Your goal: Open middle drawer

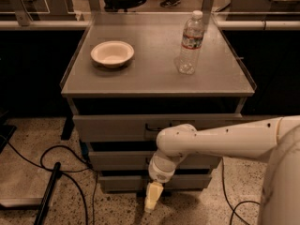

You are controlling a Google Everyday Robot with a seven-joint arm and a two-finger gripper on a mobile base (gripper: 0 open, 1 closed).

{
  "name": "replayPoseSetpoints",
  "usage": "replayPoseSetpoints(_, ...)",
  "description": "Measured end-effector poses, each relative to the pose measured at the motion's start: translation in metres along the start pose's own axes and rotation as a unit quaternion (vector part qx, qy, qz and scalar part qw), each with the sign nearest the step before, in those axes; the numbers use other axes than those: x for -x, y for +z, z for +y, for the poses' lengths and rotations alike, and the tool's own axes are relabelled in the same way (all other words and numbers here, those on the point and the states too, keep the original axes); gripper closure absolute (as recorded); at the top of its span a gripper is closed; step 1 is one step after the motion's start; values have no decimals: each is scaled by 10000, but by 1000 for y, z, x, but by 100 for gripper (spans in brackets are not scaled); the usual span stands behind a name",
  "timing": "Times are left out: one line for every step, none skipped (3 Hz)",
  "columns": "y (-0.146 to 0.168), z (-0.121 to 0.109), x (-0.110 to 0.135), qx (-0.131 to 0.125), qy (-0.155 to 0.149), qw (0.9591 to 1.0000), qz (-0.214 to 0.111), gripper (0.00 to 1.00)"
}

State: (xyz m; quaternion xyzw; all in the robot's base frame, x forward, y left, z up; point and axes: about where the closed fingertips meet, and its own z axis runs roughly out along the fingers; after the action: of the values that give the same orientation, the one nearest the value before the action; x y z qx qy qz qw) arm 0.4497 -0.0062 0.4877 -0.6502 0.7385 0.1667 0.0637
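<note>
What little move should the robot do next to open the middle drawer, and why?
Probably lower the gripper a little more. It is still coming down in front of the drawers, while the middle drawer looks shut. Its handle is hidden behind the arm, so aim for the middle of that front.

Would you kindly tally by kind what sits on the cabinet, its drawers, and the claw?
White bowl: 1
Clear water bottle: 1
Drawers: 3 (top drawer, middle drawer, bottom drawer)
Claw: 1, hanging in front of the drawers
Total: 6
</note>
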Motion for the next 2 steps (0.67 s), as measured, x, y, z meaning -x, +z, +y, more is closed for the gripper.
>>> replayPoseSetpoints(25, -13, 2, 4, 138, 9999, -94, 0)
replayPoseSetpoints(39, -27, -1, -97, 278, 9995, -107, 0)
